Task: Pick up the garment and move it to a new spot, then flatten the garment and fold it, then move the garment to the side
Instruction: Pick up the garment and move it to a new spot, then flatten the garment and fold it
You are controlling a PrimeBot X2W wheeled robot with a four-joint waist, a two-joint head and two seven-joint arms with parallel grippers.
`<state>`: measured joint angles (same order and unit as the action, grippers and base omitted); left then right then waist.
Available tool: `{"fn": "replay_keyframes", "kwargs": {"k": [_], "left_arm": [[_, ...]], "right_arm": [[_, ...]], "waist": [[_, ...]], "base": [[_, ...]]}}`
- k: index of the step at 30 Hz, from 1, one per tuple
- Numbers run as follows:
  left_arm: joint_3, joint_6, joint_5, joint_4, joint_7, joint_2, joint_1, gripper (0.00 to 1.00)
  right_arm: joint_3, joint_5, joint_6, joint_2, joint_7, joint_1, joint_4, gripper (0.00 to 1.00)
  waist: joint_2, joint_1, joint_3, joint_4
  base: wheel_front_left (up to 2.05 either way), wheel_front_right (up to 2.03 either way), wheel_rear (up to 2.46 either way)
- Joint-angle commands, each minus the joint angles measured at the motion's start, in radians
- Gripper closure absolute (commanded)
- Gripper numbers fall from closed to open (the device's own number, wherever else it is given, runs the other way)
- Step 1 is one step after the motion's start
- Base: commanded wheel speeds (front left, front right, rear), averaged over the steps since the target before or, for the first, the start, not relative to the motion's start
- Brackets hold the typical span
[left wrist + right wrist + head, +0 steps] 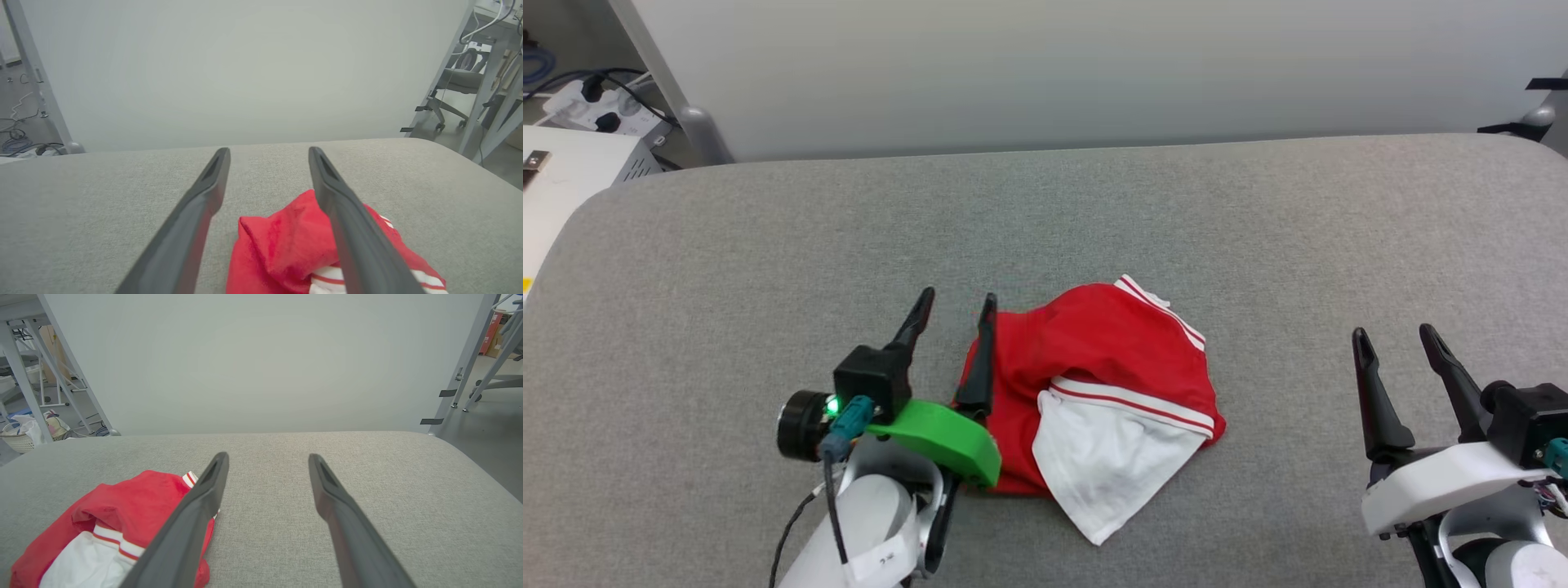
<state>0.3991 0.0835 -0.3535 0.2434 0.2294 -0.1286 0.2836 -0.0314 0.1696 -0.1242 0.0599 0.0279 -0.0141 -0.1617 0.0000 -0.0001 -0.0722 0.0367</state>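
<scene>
Garment (1094, 367): lies as a crumpled heap on the grey surface (768, 269), in its near half and about midway between the left and right edges. Mostly red fabric is seen. A white sleeve with red-and-white striped trim is turned up on the side toward the near edge. A second strip of striped trim shows at the heap's far right.

Left hand (958, 296): fingers are spread, and nothing is pinched between them. It is placed at the left edge of the garment, fingers pointing toward the far edge of the surface. In the head view its right finger overlaps the red fabric at the heap's left border, while its left finger stands over bare surface. In the left wrist view the red heap (282, 241) is seen under the right finger and partly in the gap between the two fingers. Whether the finger touches the cloth cannot be told. A green fitting (939, 441) is noted on this wrist.

Right hand (1392, 331): fingers are spread and nothing is held. It is kept well apart from the garment, toward the right edge of the surface. In the right wrist view the garment (135, 494) is seen to the left of the left finger.

A pale panel (1094, 65) is seen behind the far edge.
</scene>
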Motion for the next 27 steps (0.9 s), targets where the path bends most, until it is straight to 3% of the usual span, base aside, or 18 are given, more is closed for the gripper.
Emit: {"fn": "replay_keyframes", "kwargs": {"k": [1,12,20,27], "left_arm": [[-0.021,0.014,-0.009,-0.009,0.011,-0.014,-0.029,0.00],[-0.118,0.073,-0.009,-0.080,0.021,-0.112,-0.154,0.00],[-0.113,0.082,-0.013,-0.112,-0.002,-0.124,-0.175,0.00],[-0.095,0.078,-0.012,-0.126,0.002,-0.108,-0.135,0.00]], "right_arm": [[-0.003,-0.003,-0.007,-0.003,0.004,-0.016,-0.004,0.00],[0.000,-0.006,-0.007,-0.002,0.018,-0.047,-0.012,0.00],[-0.002,-0.007,-0.007,0.004,0.024,-0.044,-0.021,0.00],[0.211,0.066,-0.007,0.136,0.300,-0.029,0.021,0.00]], "waist": [[0.0000,0.0001,0.009,-0.009],[0.0000,0.0001,0.032,-0.024],[0.0000,0.0001,0.029,-0.029],[0.0000,0.0001,-0.006,-0.090]], "base": [[0.00,0.00,0.00],[0.00,0.00,0.00],[0.00,0.00,0.00],[0.00,0.00,0.00]]}}
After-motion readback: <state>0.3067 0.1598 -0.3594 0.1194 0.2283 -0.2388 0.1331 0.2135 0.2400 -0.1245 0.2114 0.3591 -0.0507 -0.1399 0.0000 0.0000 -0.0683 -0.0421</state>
